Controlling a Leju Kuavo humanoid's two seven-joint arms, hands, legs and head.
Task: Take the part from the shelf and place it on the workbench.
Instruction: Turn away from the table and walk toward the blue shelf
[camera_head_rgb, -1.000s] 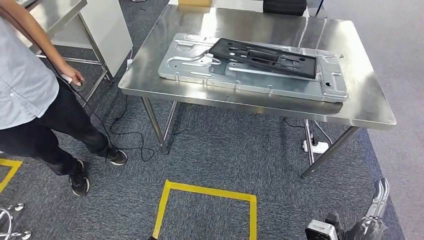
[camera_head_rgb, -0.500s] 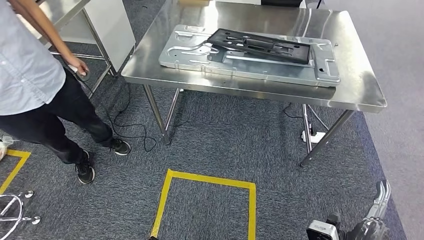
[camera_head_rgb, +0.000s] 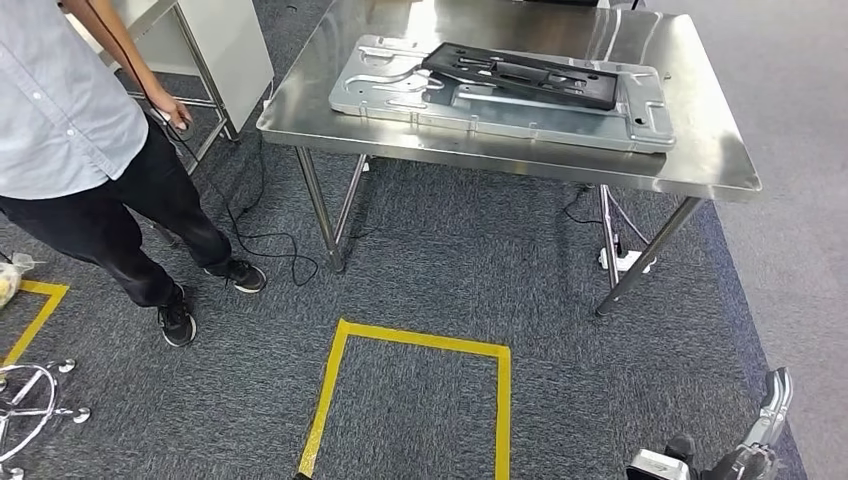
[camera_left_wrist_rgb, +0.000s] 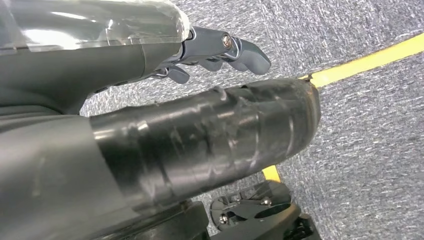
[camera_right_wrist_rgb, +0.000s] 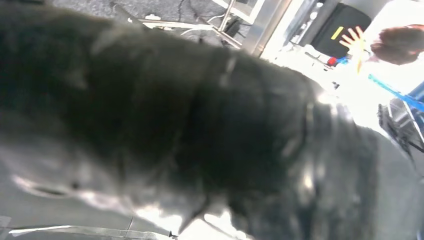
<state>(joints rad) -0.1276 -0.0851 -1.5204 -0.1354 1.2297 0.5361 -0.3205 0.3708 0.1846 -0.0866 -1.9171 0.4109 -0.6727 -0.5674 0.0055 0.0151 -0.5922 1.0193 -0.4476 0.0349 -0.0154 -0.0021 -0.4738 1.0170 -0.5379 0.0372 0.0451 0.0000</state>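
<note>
Part: black part (camera_head_rgb: 530, 75) already lies on silver plate (camera_head_rgb: 500, 95) atop worktop (camera_head_rgb: 700, 150).
Left hand (camera_left_wrist_rgb: 220, 50): fingers open, holding nothing.
Right hand: fingers open, holding nothing.
Remaining: seemingly nothing.

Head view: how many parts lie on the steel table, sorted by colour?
Silver: 1, the large metal plate lying flat on the table.
Black: 1, the long black part resting on top of the plate.
Total: 2.
</note>
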